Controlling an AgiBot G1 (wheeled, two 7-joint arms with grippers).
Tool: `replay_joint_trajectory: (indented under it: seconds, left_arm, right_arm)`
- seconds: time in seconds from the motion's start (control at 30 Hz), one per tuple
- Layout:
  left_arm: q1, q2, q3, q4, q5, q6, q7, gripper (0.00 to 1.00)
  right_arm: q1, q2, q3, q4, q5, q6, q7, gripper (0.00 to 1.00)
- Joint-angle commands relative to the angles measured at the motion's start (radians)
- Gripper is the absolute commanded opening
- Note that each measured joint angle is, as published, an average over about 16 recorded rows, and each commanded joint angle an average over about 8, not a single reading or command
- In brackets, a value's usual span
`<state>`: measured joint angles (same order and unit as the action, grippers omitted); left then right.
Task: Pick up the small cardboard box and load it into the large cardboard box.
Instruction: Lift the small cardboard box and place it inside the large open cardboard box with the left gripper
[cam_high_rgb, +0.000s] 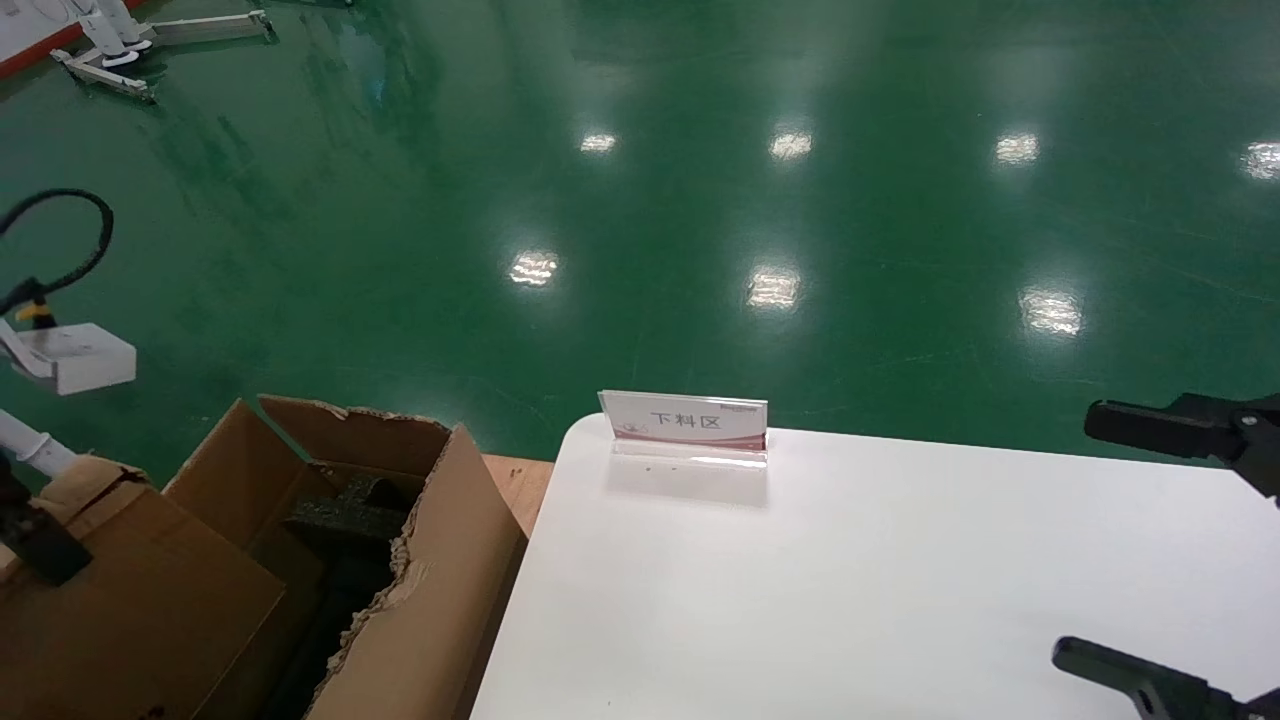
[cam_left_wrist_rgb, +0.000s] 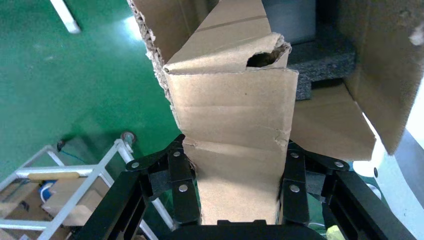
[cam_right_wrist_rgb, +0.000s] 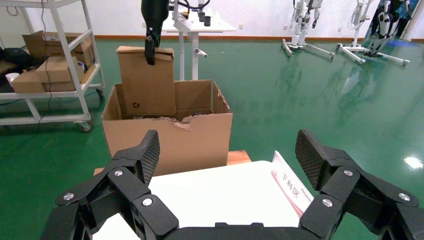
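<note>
Left gripper (cam_left_wrist_rgb: 235, 192) clamps the small cardboard box (cam_left_wrist_rgb: 235, 130) upright above the large cardboard box (cam_right_wrist_rgb: 170, 132); right gripper (cam_right_wrist_rgb: 227, 155) spread wide, empty, over the table (cam_high_rgb: 900, 580)

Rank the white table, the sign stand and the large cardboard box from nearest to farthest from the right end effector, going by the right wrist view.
1. White table, directly beneath the right end effector.
2. Sign stand, at the table's far edge.
3. Large cardboard box, beyond the table on a wooden stand.

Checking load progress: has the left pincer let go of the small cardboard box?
No. The left pincer is shut on the small cardboard box, holding it upright over the large cardboard box.
</note>
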<state>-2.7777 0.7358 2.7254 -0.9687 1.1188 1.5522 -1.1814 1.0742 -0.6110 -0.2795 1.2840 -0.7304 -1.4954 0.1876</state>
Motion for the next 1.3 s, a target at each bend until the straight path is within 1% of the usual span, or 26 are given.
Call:
replay_joint_trajectory:
  seconds: [0.03, 0.7, 0.97, 1.3]
  left_arm:
    - [0.02, 0.001, -0.001, 0.01, 0.001, -0.009, -0.003, 0.0]
    - [0.221, 0.013, -0.039, 0.121, -0.021, -0.14, -0.061, 0.0]
    - [0.274, 0.033, -0.046, 0.148, -0.004, -0.17, -0.092, 0.0]
    - [0.316, 0.063, -0.055, 0.154, 0.029, -0.19, -0.143, 0.0]
  right_arm:
    - [0.0, 0.0, 0.0, 0.0, 0.0, 0.0, 0.0, 1.0]
    - [0.0, 0.0, 0.0, 0.0, 0.0, 0.0, 0.0, 1.0]
    - [0.0, 0.0, 0.0, 0.0, 0.0, 0.0, 0.0, 1.0]
    - [0.0, 0.0, 0.0, 0.0, 0.0, 0.0, 0.0, 1.0]
